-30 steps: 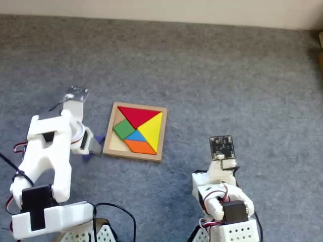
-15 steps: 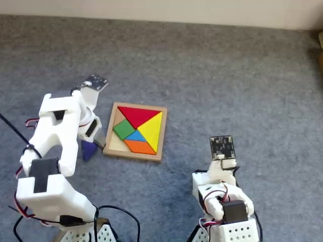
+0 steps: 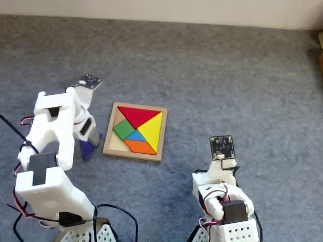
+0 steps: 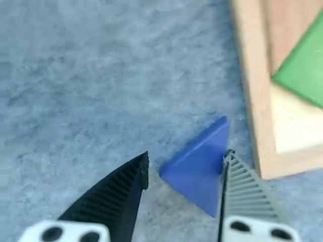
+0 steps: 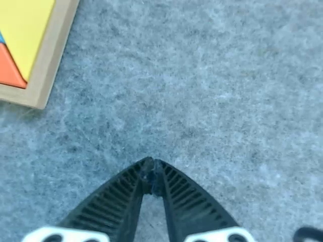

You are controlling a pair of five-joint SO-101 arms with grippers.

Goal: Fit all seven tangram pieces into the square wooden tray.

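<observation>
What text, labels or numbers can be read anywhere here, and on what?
None can be read.
tray and the pieces in it: no print.
blue triangle: plain.
right arm's board: marks too small to read.
left arm's board: marks too small to read.

Grey-blue fuzzy felt carpet (image 3: pixel 232 75) spreads beneath the jaws; far ahead of them, a pale cream strip (image 3: pixel 151 9) borders it.
</observation>
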